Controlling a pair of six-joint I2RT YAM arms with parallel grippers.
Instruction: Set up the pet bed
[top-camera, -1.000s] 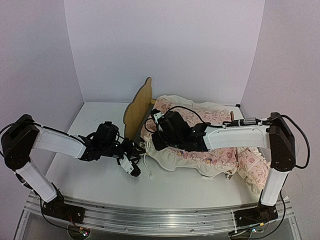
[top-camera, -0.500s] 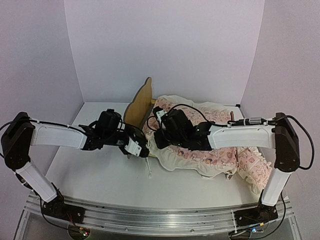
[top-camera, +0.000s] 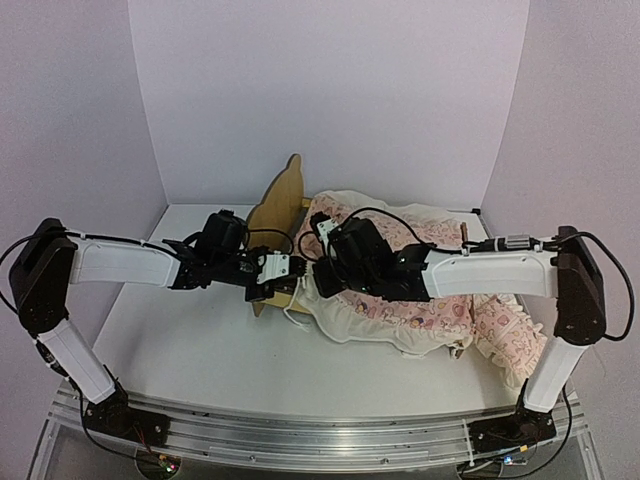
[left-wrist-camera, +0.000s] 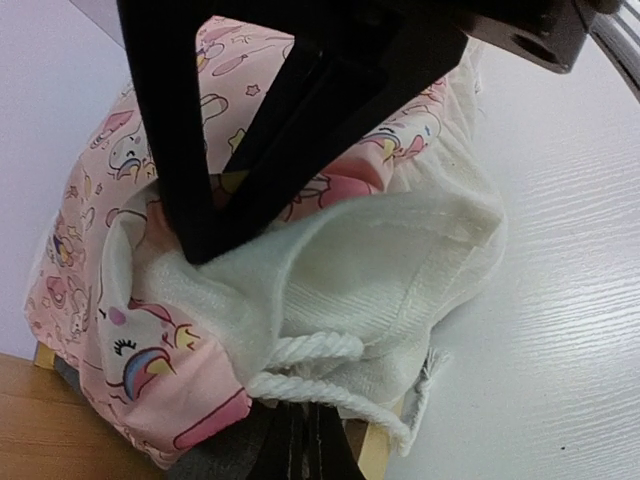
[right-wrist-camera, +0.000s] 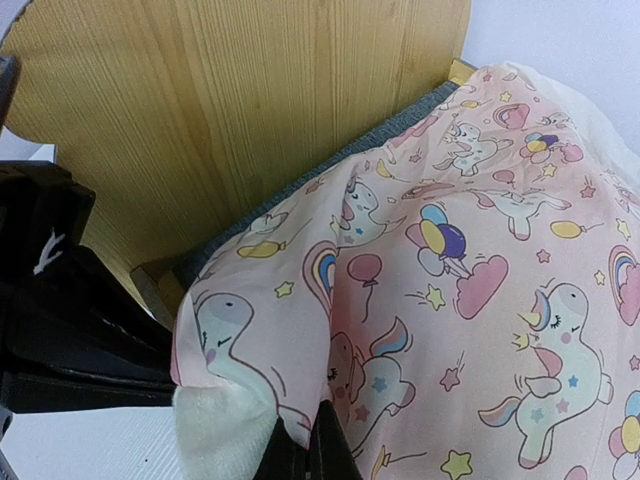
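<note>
Pet bed (top-camera: 277, 210), pale-wood frame w/ bear-ear headboard & dark grey fabric base, stands towards the back of the white surface (top-camera: 200, 350), headboard at the left-arm end; pink unicorn-print quilt w/ cream backing (top-camera: 400, 300) is heaped over it, spilling off to the right; left pincer (left-wrist-camera: 300, 440) fully closed on the quilt's white rope cord (left-wrist-camera: 320, 395) at the cream corner; right pincer (right-wrist-camera: 320, 440) clamped tight on the quilt's pink fabric, just beside the headboard.
</note>
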